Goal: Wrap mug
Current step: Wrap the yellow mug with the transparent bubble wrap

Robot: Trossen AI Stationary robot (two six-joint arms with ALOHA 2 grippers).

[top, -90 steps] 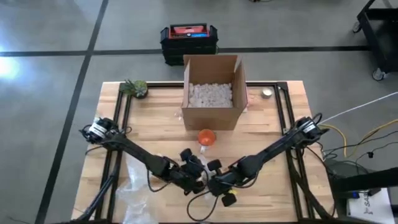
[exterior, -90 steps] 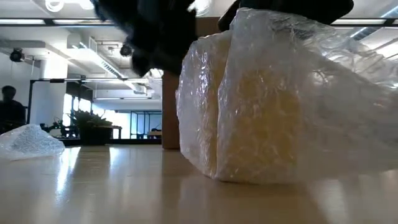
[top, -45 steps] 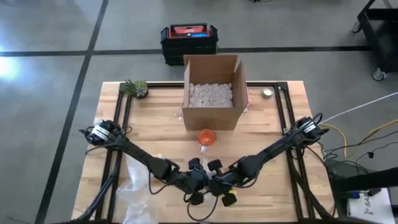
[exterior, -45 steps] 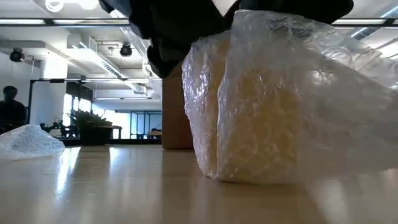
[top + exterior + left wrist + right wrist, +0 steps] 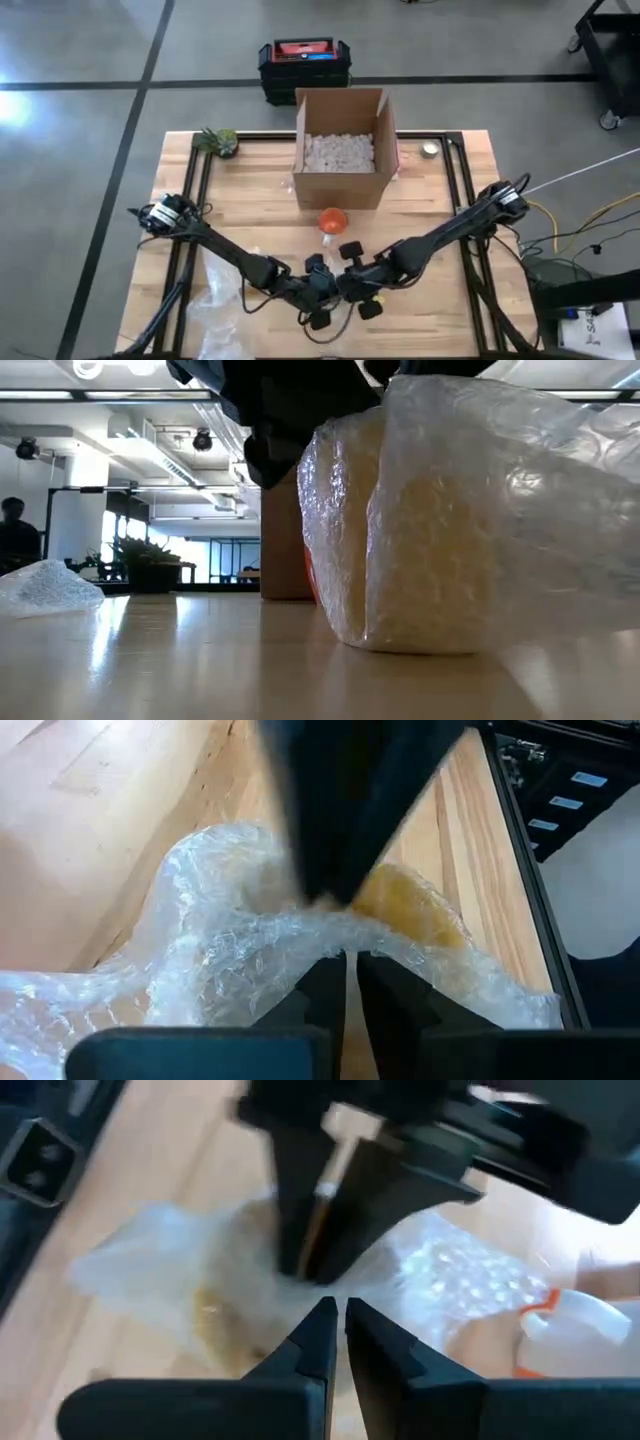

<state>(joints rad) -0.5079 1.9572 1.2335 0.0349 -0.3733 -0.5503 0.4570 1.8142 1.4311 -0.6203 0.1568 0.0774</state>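
Comparing with a second ago, you see the right gripper (image 5: 352, 290) has closed in beside the left gripper (image 5: 318, 291); both pinch the bubble wrap (image 5: 480, 520) over the mug (image 5: 405, 907) near the table's (image 5: 450, 200) front edge, so wrapping is underway.

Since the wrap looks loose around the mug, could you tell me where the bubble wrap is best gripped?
Grip the bubble wrap at its raised top fold, coming straight down from above. The left gripper and right gripper pinch there already, fingers closed. The film bunches into a thin ridge over the yellowish mug; its sides bulge too wide.
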